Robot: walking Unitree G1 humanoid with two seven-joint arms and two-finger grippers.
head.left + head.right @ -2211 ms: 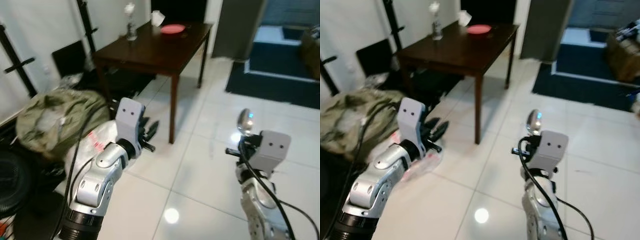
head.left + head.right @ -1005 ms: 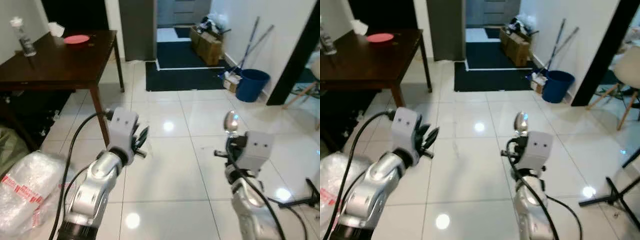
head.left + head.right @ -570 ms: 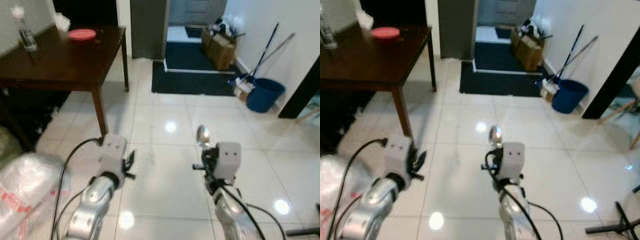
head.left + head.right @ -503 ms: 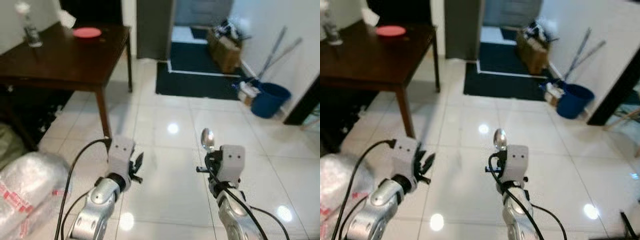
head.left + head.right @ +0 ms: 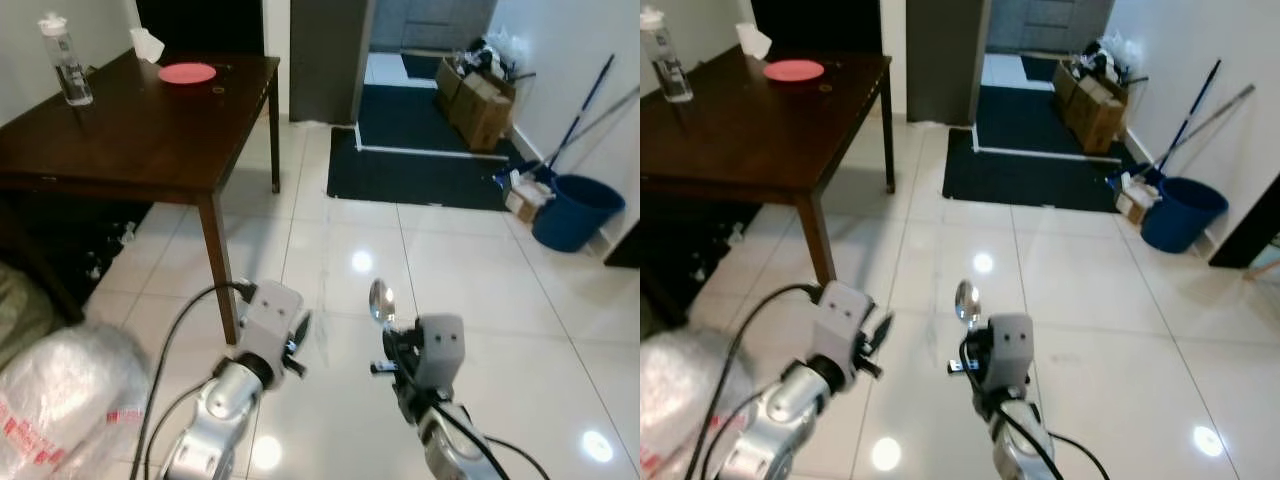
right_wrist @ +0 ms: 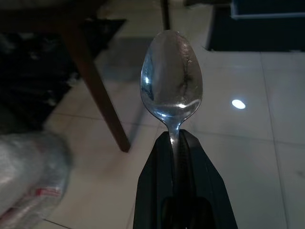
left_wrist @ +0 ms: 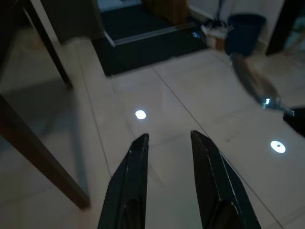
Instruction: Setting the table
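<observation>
A dark wooden table (image 5: 150, 130) stands ahead to the left. At its far end lie a red plate (image 5: 187, 72), a clear bottle (image 5: 65, 72) and a white tissue (image 5: 147, 42). My right gripper (image 6: 174, 139) is shut on the handle of a metal spoon (image 6: 171, 81), held about level over the white tiled floor; the spoon (image 5: 381, 300) shows bowl up in the left eye view. My left gripper (image 7: 169, 139) is open and holds nothing. It hangs over the floor beside the table's near leg (image 5: 217, 265).
A dark mat (image 5: 430, 165) lies before a doorway ahead. Cardboard boxes (image 5: 480, 90), a blue bucket (image 5: 577, 210) and a broom handle (image 5: 585, 95) line the right wall. A clear plastic bag (image 5: 60, 400) lies at the lower left in front of the table, and dark clutter lies under it.
The whole view has shifted as the camera moved; the table now fills more of the upper left. The spoon stays in my right gripper and the left one stays open.
</observation>
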